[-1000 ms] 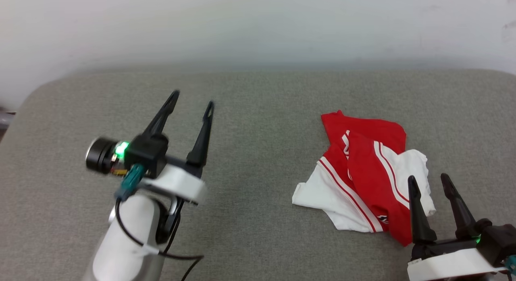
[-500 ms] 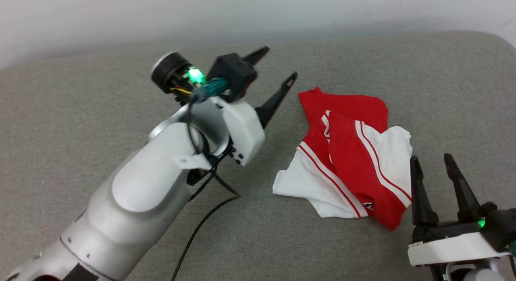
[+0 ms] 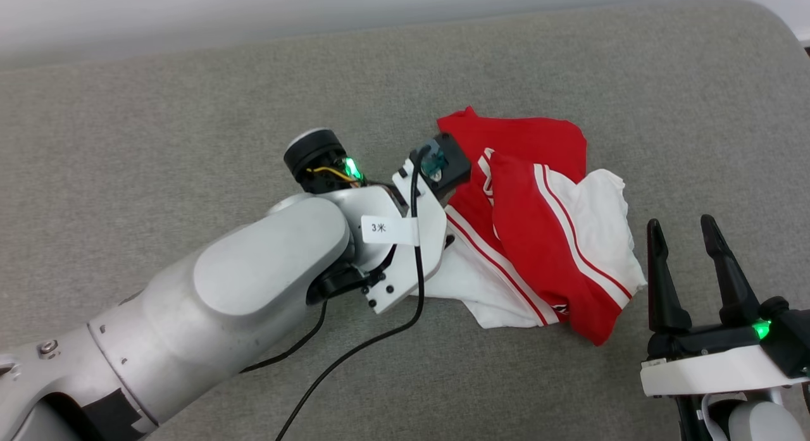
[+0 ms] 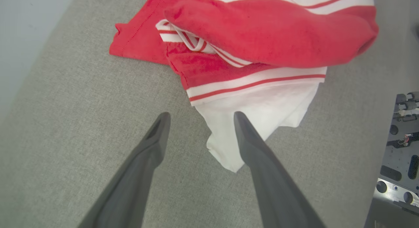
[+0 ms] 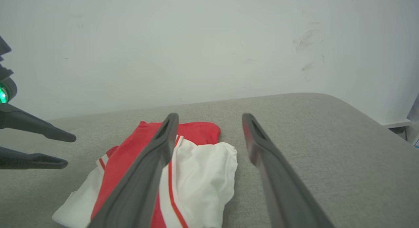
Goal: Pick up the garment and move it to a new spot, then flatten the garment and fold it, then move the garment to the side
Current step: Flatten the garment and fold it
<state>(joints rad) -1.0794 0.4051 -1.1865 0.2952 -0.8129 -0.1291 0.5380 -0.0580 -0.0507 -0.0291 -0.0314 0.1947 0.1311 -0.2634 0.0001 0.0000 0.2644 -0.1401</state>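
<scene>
The left gripper [image 4: 200,114] has swung over to the crumpled garment [image 3: 538,238] on the surface [image 3: 190,99], and now stands spread, straddling a white sleeve edge. The right gripper [image 3: 678,221], also spread, waits beside. Pickup seems next.

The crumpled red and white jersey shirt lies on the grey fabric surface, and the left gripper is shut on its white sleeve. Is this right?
No: the left gripper is open at the white sleeve, fingers apart in the left wrist view. The red and white jersey shirt does lie crumpled on the grey fabric surface.
</scene>
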